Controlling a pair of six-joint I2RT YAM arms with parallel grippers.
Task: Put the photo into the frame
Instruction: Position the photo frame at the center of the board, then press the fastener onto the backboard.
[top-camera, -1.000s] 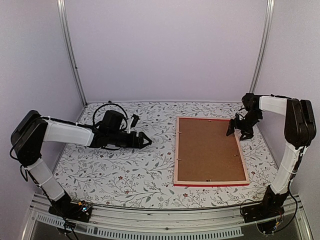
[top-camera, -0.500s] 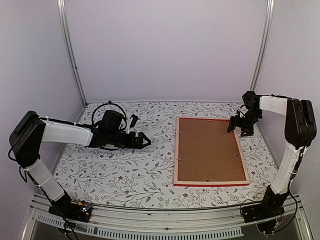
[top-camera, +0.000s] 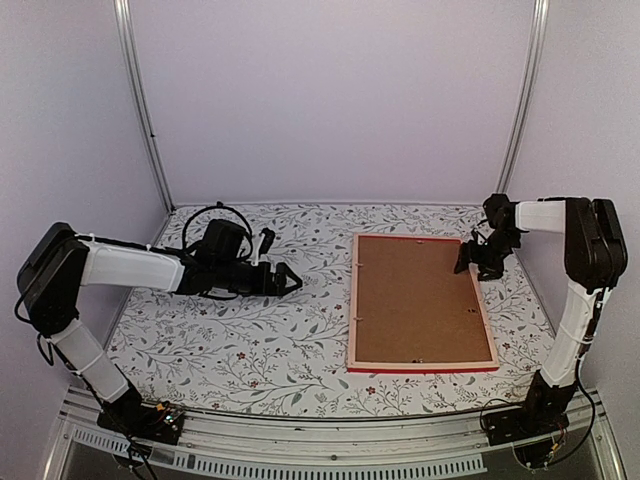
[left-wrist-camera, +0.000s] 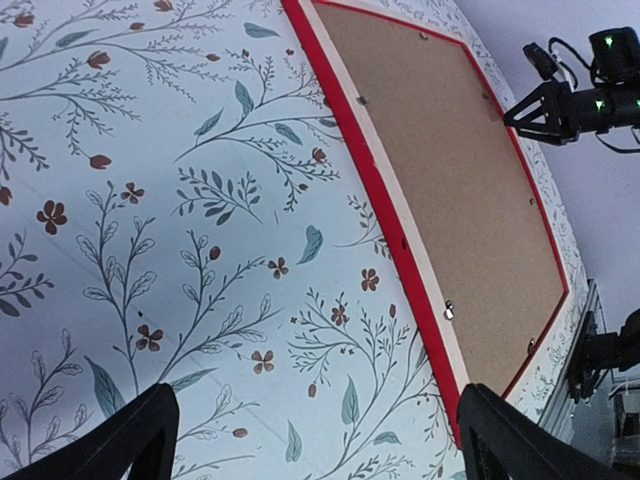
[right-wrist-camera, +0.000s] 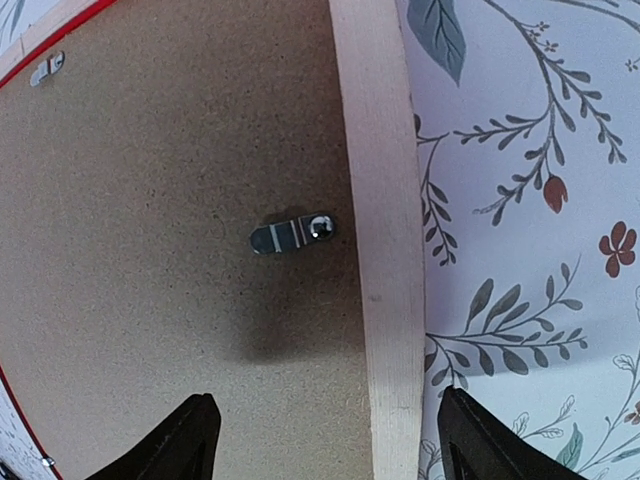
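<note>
The frame (top-camera: 352, 300) lies face down on the right half of the table, pale wood back up, red front edge showing around it. A plain brown backing board (top-camera: 415, 300) fills it. The photo is hidden. My right gripper (top-camera: 468, 262) is open and empty, low over the frame's far right rail (right-wrist-camera: 375, 200), straddling the rail beside a small metal turn clip (right-wrist-camera: 290, 233). My left gripper (top-camera: 290, 281) is open and empty over the floral tablecloth, left of the frame (left-wrist-camera: 370, 190) and apart from it. The open gripper tips frame both wrist views: left (left-wrist-camera: 320, 450), right (right-wrist-camera: 335, 445).
The floral tablecloth (top-camera: 250, 340) covers the table. Several metal clips sit along the backing board's edges (left-wrist-camera: 449, 310). Pale walls and metal posts (top-camera: 140, 110) enclose the back and sides. The right arm's gripper shows in the left wrist view (left-wrist-camera: 560, 105).
My right gripper has moved lower over the frame's far right rail. My left arm has barely moved. Both grippers stay open.
</note>
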